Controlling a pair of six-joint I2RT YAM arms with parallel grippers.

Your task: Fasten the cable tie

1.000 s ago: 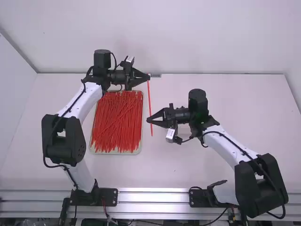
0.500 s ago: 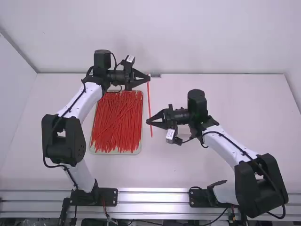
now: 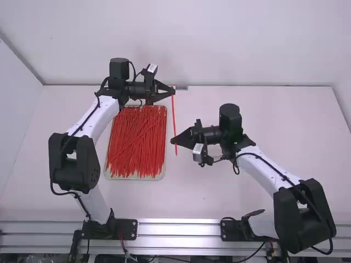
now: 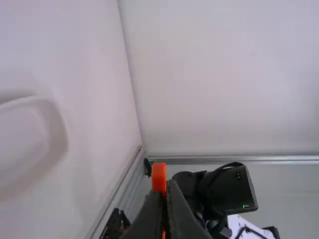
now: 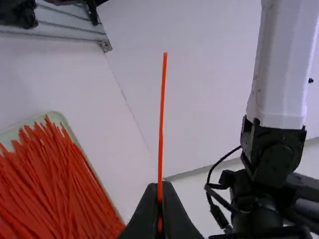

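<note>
Lying toward the left of the white table (image 3: 274,109), a shallow tray (image 3: 137,177) carries a dense layer of loose red ties (image 3: 136,141) that run mostly lengthwise. Above the tray's far right corner, the left gripper (image 3: 170,87) (image 4: 163,191) has its fingers pressed together on the head end of a single red cable tie (image 3: 174,118) (image 5: 162,124); in the left wrist view the tie's blocky head protrudes just past the closed fingertips. From there the tie runs as a nearly straight strand toward the camera, just beside the tray's right edge in the high view and apart from the loose ties. Near its other end, the right gripper (image 3: 176,137) (image 5: 159,191) pinches the strand, its fingers closed fully onto it, so that a short tail shows beyond the fingertips in the high view. The strand is thus held at both ends, spanning the two grippers.
</note>
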